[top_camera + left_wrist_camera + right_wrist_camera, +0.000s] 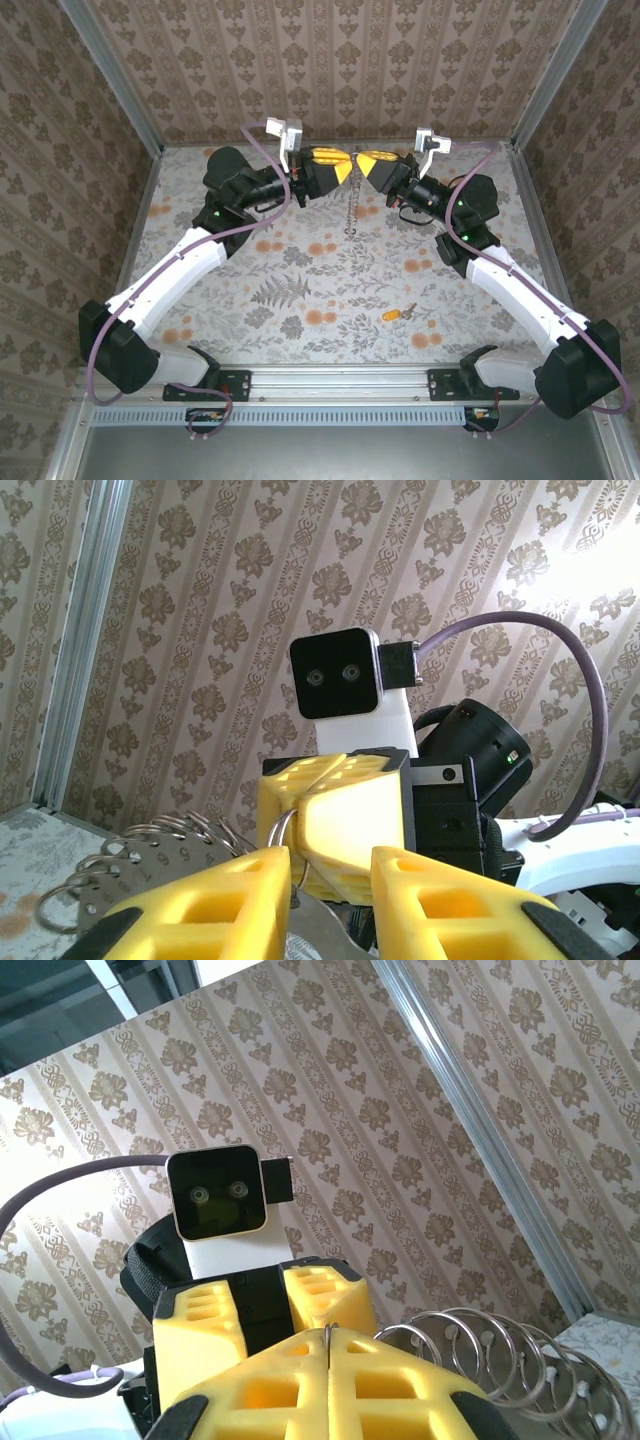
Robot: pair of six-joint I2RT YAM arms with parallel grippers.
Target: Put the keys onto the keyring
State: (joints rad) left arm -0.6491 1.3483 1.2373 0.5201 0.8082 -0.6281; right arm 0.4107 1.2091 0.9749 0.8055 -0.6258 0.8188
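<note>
The right claw [330, 1345], its yellow fingers pressed flat together, pinches a thin wire loop [281, 830] of the keyring [352, 208]. It does so at upper centre of the overhead frame, meeting the left claw [343, 166] tip to tip above the flower-print table [250, 290].

In the left wrist view, the left claw's fingers [215, 905] stand parted, with a clear gap and nothing visibly clamped. The wire loop sits just beside one finger's inner edge; whether they touch cannot be told.

From the meeting point the keyring dangles straight down toward the table in a thin line of links. A numbered metal plate with silvery rings [500, 1355] fanned along its edge [150, 865] spreads beside the claws.

The key [397, 314], with an orange-yellow head and a short blade, lies flat on the table right of centre in the lower part of the overhead frame. It is well apart from both claws and not yet on the ring.

The step in hand looks to be steadying the raised keyring between the arms. The next move would seem to call for the left claw to close on the wire loop and the right then to let go. Later a claw must take the key by the head and guide its hole onto the wire, fine work for fingers far broader than the key.
</note>
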